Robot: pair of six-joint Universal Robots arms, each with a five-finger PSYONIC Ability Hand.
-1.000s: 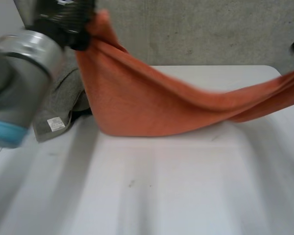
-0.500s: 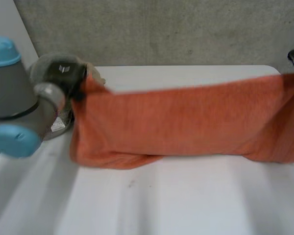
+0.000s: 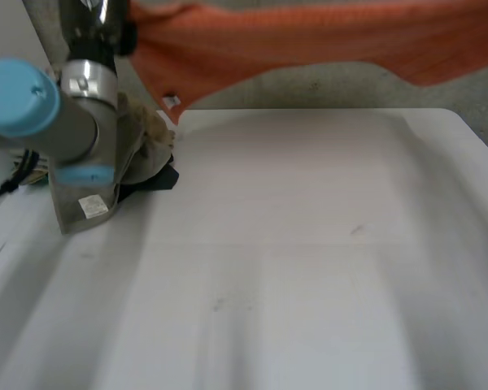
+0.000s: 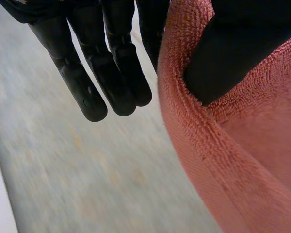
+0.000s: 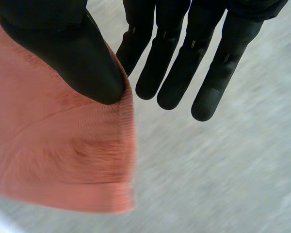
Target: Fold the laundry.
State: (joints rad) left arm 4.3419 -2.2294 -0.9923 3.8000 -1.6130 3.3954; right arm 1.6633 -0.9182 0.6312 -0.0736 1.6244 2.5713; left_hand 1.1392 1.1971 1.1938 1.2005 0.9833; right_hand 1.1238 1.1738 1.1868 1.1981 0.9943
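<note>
1. Nearest me lies the white table point(image 3: 309, 268), bare across its middle and front.
2. At its left side sits a grey cloth point(image 3: 77, 213) with a white label. My left arm point(image 3: 65, 122) covers part of it, and I cannot make out the dark thing under its edge.
3. Above the table's far edge the orange towel point(image 3: 309, 36) hangs stretched in the air between both hands, clear of the table. Its right end is cut off by the head view's edge.
4. My left hand point(image 4: 111, 63) clamps one end, thumb pressing on the towel.
5. My right hand point(image 5: 179, 53) pinches the other end the same way.
6. Behind everything stands a rough concrete wall point(image 3: 325, 88).
</note>
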